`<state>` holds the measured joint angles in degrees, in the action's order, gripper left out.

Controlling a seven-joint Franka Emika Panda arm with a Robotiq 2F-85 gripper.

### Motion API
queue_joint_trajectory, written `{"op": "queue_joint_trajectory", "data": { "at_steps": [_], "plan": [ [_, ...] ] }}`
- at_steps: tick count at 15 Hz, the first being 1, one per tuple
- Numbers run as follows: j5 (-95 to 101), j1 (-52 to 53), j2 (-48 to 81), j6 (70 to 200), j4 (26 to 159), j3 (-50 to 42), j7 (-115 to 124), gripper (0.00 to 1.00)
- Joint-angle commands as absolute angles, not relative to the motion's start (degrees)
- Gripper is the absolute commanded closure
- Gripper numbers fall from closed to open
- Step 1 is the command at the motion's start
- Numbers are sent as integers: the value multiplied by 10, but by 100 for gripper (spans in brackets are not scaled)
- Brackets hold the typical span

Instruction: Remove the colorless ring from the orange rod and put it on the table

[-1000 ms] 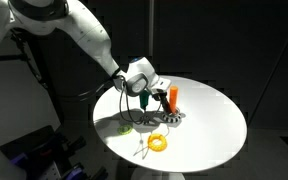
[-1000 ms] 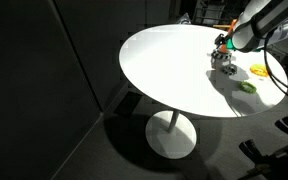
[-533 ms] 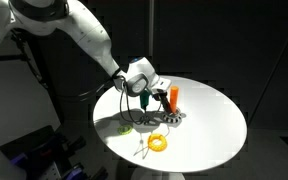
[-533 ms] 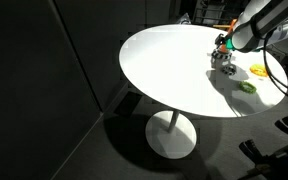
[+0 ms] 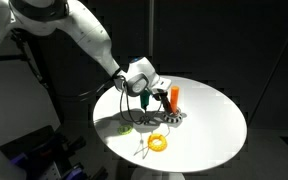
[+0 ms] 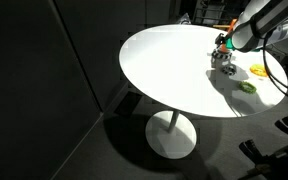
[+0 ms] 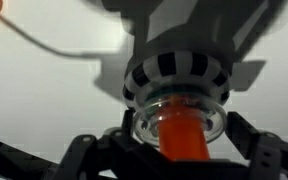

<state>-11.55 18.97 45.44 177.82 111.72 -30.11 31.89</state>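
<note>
Currently straddling colorless ring (image 7: pixel 146 122) with end effector (image 7: pixel 179 150), fingers (image 7: pixel 266 156) spread either side; cannot tell whether grasping or released. Threaded round upright orange rod (image 7: pixel 184 143), near tabletop (image 5: pixel 219 125) middle.

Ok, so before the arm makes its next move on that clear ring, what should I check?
1. Clear ring sits around the orange rod: ok.
2. Fingers stand one on each side of the ring in the wrist view: ok.
3. Fingers actually pressing on the ring's rim: cannot tell.
4. Rod upright on its foot in an exterior view: ok.
5. Bare table nearby to set the ring down: ok.
6. Yellow ring lies apart from the rod, out of the way: ok.
</note>
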Motion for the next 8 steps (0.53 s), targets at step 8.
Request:
{"op": "queue_joint_trajectory", "data": {
  "at_steps": [8],
  "plan": [
    [-121, 241, 418, 1748, 1116, -354, 323, 34]
  ]
}}
